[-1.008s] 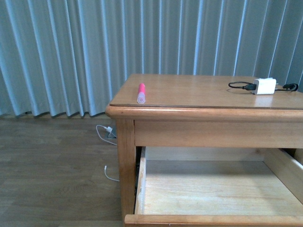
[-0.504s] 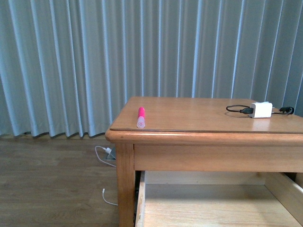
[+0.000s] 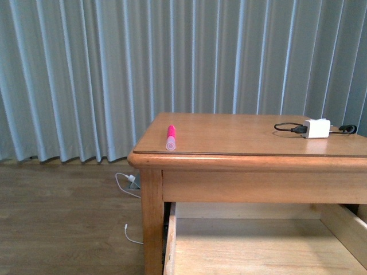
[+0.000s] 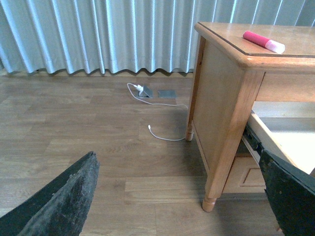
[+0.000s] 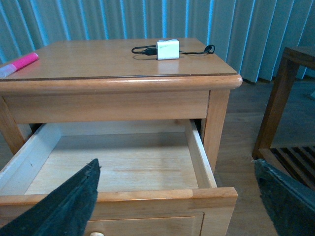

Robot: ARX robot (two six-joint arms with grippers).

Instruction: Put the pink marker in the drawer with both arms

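Observation:
The pink marker (image 3: pixel 170 136) lies on the wooden table top (image 3: pixel 241 137) near its front left corner, pale cap end toward the edge. It also shows in the left wrist view (image 4: pixel 263 41) and the right wrist view (image 5: pixel 18 64). The drawer (image 3: pixel 252 240) under the top is pulled open, its pale inside bare; the right wrist view shows it (image 5: pixel 118 164) with its front panel and knob (image 5: pixel 96 234). My left gripper (image 4: pixel 179 206) is open over the floor left of the table. My right gripper (image 5: pixel 179 201) is open just in front of the drawer front. Neither arm shows in the front view.
A white charger block (image 3: pixel 317 128) with black cable lies at the table top's back right. A white cable and plug (image 4: pixel 147 105) lie on the wood floor by the curtain. Another wooden piece of furniture (image 5: pixel 290 108) stands right of the table.
The front view has tilted up over the second, so the table sits lower and less of the drawer shows; it has since settled slightly back down. The marker has not moved on the top.

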